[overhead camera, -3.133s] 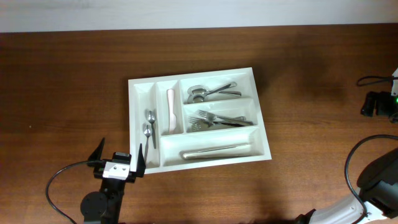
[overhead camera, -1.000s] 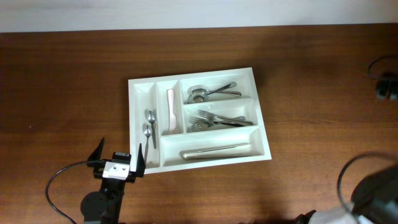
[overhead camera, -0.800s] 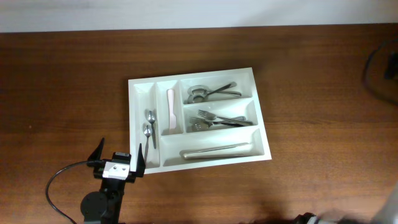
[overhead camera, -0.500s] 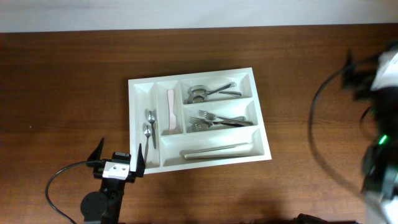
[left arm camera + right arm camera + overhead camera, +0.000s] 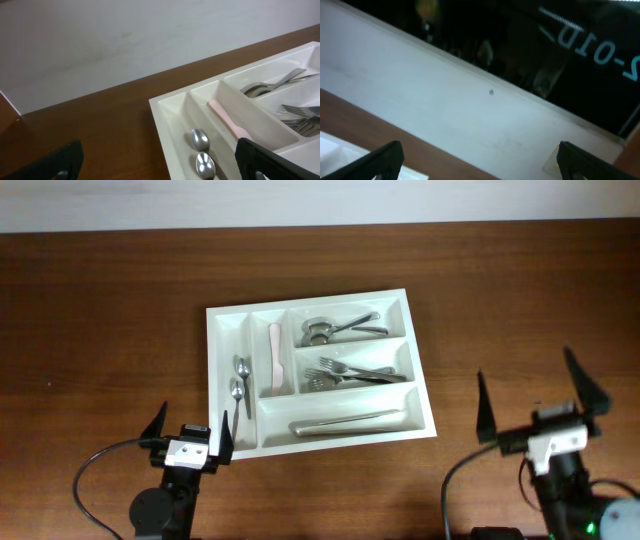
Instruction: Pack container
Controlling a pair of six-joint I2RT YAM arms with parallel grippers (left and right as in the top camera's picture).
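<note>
1. Table [image 5: 100, 310]: dark wood, filling the overhead view.
2. Container [image 5: 228, 335]: sitting at table ctr, slightly skewed, nearer my left arm than my right.
3. Left gripper [image 5: 193, 425]: hovering at the near-left, just beside the container's near-left corner. Jaws are spread wide and carrying nothing.
4. Right gripper [image 5: 527, 380]: hovering at the near-right, well apart from the container. Jaws are spread wide and carrying nothing.
5. Contents:
   - knives [image 5: 345, 422] in the near wide compt.
   - forks [image 5: 350, 372] in the mid compt.
   - large spoons [image 5: 335, 330] in the far compt.
   - pink-handled piece [image 5: 274, 360] in the inner narrow compt.
   - small spoons [image 5: 240, 380] in the far-left narrow compt.

Step, est.: I am seeing no loose utensils on the table, so packing is prob. complete or nearly so. Next move is calling for a check for stray items, then keeping both arms clear of the container.

Writing: the right wrist cam is showing pale characters on a dark panel, inverted and cropped, so not reliably readable. No brand visible elsewhere.
</note>
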